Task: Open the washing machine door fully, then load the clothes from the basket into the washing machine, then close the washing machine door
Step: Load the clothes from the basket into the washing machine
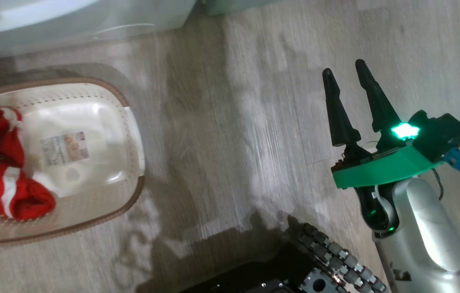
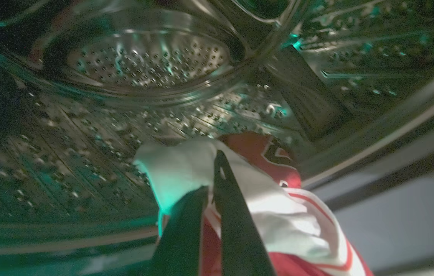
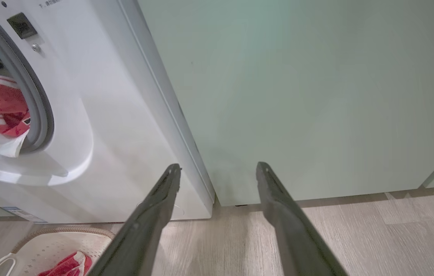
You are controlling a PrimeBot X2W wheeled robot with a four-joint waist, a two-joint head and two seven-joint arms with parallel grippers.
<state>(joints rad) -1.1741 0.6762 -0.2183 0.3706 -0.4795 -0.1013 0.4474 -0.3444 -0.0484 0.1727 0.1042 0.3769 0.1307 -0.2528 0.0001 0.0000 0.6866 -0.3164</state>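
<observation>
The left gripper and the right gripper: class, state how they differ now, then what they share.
The left gripper has its jaws shut on the clothes; the right gripper has its jaws open, holding nothing.
The left gripper reaches into the washing machine drum; the right gripper hangs over the floor, pointing at the green cabinet.
Both have two long dark fingers.
</observation>
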